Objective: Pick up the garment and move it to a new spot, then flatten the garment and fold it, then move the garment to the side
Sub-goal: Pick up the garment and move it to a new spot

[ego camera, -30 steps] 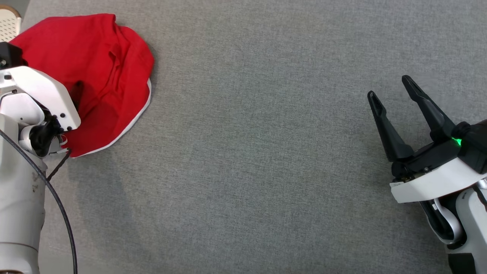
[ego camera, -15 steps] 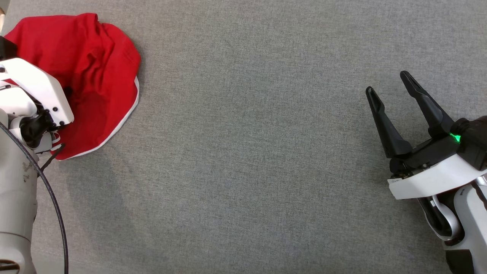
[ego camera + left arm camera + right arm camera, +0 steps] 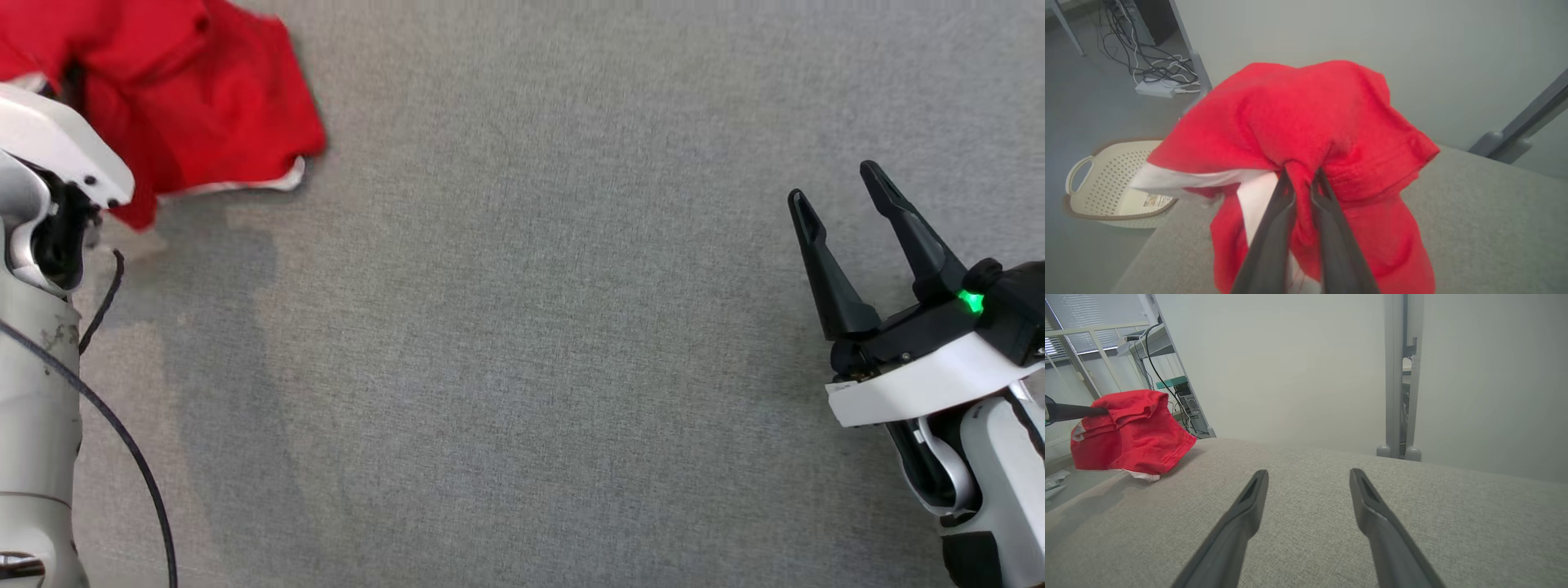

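Left wrist view: the left gripper (image 3: pixel 1301 173) pinches a fold of the red garment (image 3: pixel 1306 110), likely soft and floppy. The right gripper (image 3: pixel 833 184) is open.

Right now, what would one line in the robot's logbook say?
phase: pick up | left gripper: shut on red garment | state: bunched, hanging from the grip | right gripper: open, empty, over grey surface
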